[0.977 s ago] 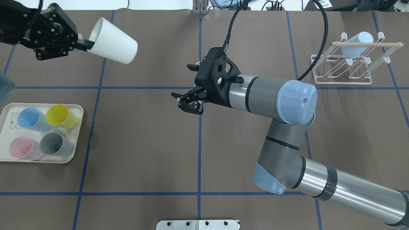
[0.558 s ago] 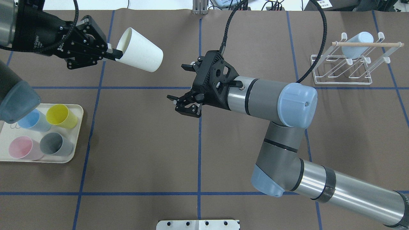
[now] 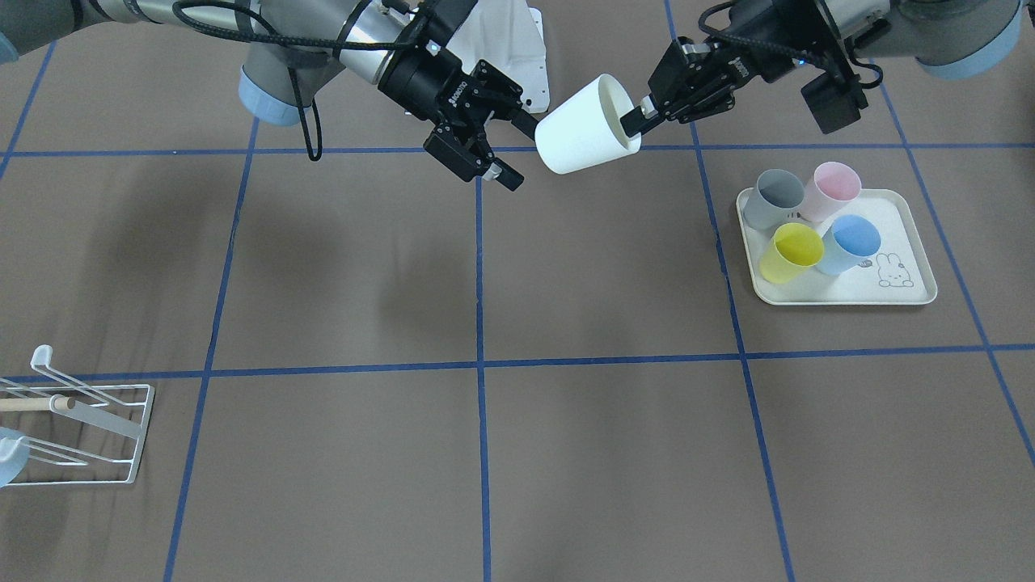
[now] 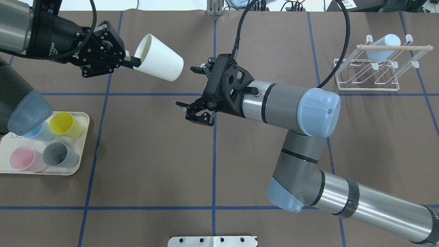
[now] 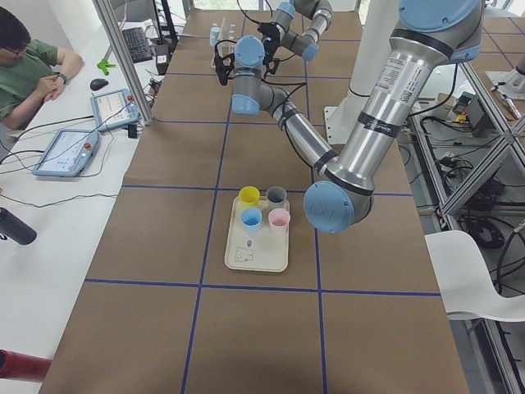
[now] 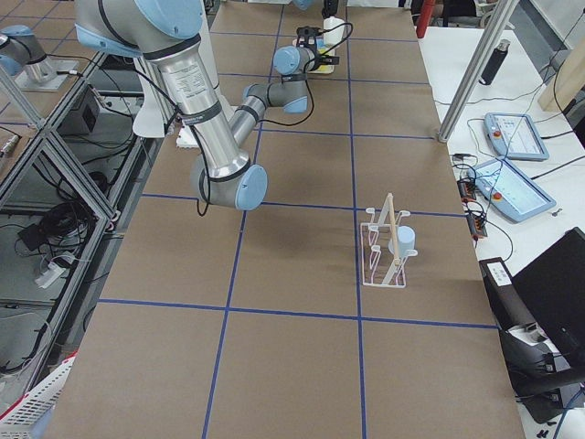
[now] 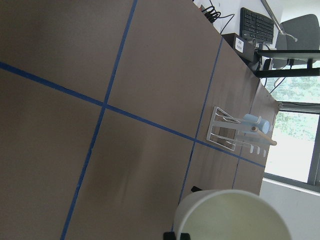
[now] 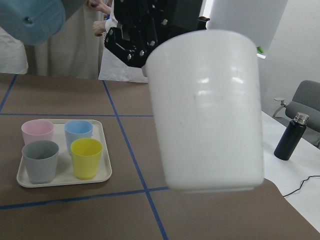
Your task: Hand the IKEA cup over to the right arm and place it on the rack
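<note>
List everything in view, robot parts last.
white cup: one, white, airborne in left gripper
tray: one, cream, robot's left
pink cup, blue cup, yellow cup, grey cup: one each, upright on tray
rack: one, white wire, wooden dowel, robot's far right
light-blue cup: one, on rack
people: two, one in green shirt at side desk, one in white beyond table
left gripper: one, black, fingers shut on white cup's rim
right gripper: one, black, open, near white cup's base

Cups, 6 total: white cup (image 4: pixel 157 62) ×1; blue cup (image 3: pixel 853 238), yellow cup (image 3: pixel 791 250), pink cup (image 3: pixel 833 187), grey cup (image 3: pixel 772 196) ×1 each; pale cup (image 4: pixel 382 48) ×1. Tray (image 3: pixel 845 301) ×1. Rack (image 4: pixel 368 90) ×1. Person (image 5: pixel 29 66) ×2.
</note>
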Controlling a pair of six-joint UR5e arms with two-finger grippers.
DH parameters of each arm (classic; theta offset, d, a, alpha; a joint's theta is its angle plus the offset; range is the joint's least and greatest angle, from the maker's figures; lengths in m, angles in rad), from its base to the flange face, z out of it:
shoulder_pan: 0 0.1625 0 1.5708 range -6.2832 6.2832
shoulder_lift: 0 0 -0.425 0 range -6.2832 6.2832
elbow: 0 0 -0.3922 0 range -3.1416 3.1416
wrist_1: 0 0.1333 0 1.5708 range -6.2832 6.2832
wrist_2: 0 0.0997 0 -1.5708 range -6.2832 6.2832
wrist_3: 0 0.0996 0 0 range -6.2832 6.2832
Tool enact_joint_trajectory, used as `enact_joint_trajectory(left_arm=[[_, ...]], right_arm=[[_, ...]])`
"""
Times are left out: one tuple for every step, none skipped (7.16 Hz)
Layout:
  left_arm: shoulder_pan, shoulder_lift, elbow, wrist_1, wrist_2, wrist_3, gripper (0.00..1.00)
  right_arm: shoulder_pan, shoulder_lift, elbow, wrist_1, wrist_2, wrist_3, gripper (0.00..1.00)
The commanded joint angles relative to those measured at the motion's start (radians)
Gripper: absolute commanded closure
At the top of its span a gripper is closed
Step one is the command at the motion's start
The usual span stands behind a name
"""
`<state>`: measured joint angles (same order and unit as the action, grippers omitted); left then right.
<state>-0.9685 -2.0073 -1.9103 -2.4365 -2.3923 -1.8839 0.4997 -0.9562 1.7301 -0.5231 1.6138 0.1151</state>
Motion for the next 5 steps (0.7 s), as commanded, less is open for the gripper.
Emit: enact_joint_trajectory(left_arm=[[0.019, -0.001, 0.000, 0.002, 0.013, 0.002, 1.00], [0.023, -0.002, 0.000, 0.002, 0.021, 0.002, 1.00], [0.030, -0.004, 0.000, 0.002, 0.022, 0.002, 1.00], [0.030, -0.004, 0.000, 0.002, 0.022, 0.002, 1.00], [0.030, -0.004, 0.000, 0.002, 0.022, 0.002, 1.00]], right_arm=[[0.000, 0.010, 0.000, 0.000, 0.000, -0.009, 0.06], [0.000, 0.010, 0.000, 0.000, 0.000, -0.009, 0.06], [0.000, 0.010, 0.000, 0.000, -0.005, -0.009, 0.06], [0.000, 0.014, 0.000, 0.000, -0.011, -0.009, 0.06], [0.000, 0.019, -0.001, 0.000, -0.012, -0.009, 0.06]])
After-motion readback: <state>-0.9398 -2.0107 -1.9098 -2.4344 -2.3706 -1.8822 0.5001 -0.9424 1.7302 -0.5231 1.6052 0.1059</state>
